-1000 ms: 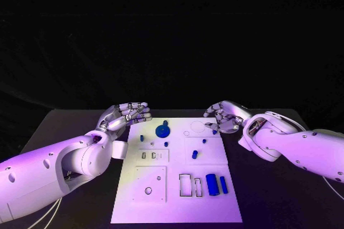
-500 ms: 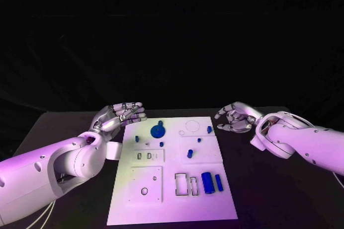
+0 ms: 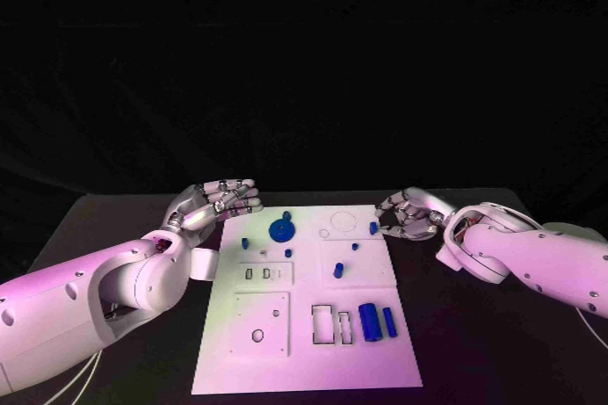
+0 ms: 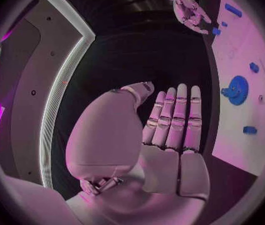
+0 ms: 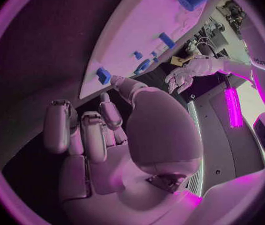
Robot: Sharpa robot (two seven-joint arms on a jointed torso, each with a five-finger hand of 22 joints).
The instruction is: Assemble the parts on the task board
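Black table (image 3: pixel 481 352), white task board (image 3: pixel 304 370). Your right hand (image 3: pixel 403 214) hung curled, empty, just beside small blue part (image 3: pixel 375 227); left hand (image 3: pixel 215 203) flat, empty. Approach that part slowly, thumb first.

You are looking down at a dark surface (image 3: pixel 507 352) with a matte black top. Behind its far edge hangs a black backdrop (image 3: pixel 304 80), plain and unlit. In the right wrist view, a bright magenta light strip (image 5: pixel 230 104) glows on a pale panel beside the surface.
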